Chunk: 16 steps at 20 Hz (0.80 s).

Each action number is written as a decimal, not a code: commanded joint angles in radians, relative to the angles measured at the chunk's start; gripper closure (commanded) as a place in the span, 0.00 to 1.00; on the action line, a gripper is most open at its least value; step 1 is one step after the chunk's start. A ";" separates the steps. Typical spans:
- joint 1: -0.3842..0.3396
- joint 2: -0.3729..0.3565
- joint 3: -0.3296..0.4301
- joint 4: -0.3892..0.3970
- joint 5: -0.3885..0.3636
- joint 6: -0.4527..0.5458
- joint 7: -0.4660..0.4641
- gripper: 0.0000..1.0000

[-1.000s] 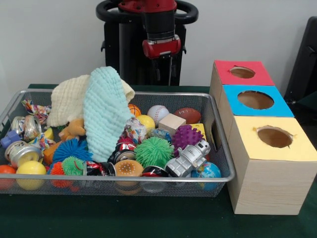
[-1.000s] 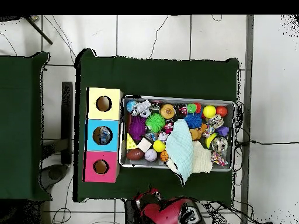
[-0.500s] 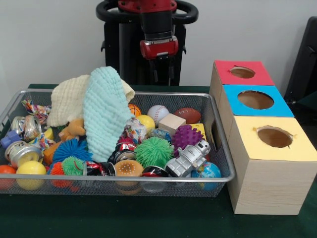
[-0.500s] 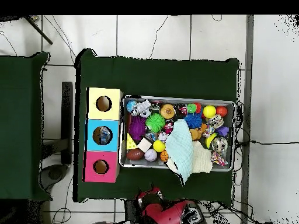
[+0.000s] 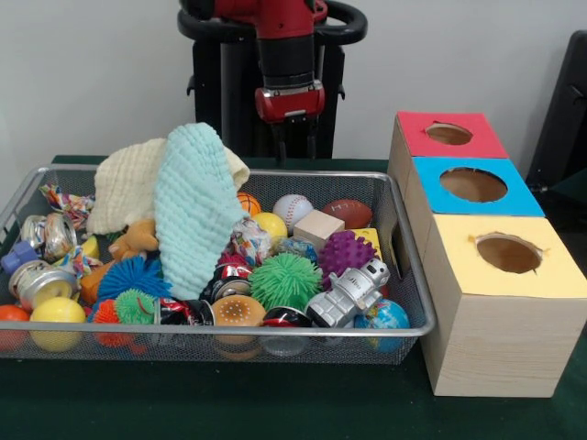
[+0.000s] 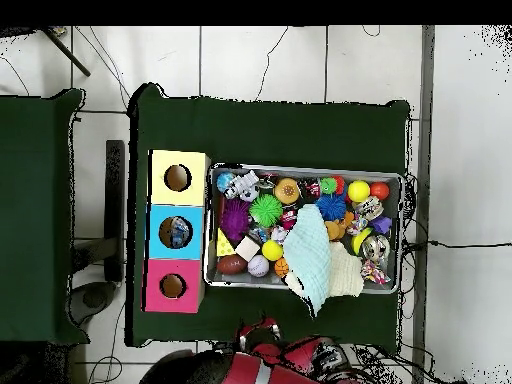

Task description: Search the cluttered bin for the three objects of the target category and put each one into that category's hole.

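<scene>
A wire mesh bin [image 5: 412, 275] holds a jumble of toys. A mint cloth [image 5: 193, 206] and a cream cloth [image 5: 124, 183] are draped over its left rear. Among the toys lie a baseball [image 5: 293, 209], a brown football [image 5: 347, 213], a wooden block [image 5: 318, 226], a purple spiky ball [image 5: 346, 250], a green fuzzy ball [image 5: 285, 280], a silver robot toy [image 5: 351, 291] and several cans. My gripper [image 5: 295, 152] hangs open and empty behind the bin's far rim, above the table. Overhead, the bin [image 6: 305, 167] lies beside the boxes and my arm [image 6: 290, 360] shows at the bottom edge.
To the right of the bin stand three boxes with round holes on top: red [image 5: 449, 134], blue [image 5: 473, 185] and yellow [image 5: 507, 254]. Overhead, something lies inside the blue box's hole [image 6: 176, 232]. A dark green cloth [image 5: 275, 403] covers the table.
The gripper has sunk a little and shifted slightly left behind the bin. Overhead, more of the arm has swung into sight at the bottom. Nothing in the bin has moved.
</scene>
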 commanded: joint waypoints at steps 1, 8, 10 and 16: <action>0.014 0.097 0.020 -0.196 0.102 -0.146 0.044 0.00; 0.044 0.136 0.011 -0.227 0.150 -0.155 0.048 0.00; 0.055 0.138 0.012 -0.232 0.161 -0.148 0.052 0.00; 0.077 0.094 0.025 -0.233 0.164 -0.091 0.073 0.00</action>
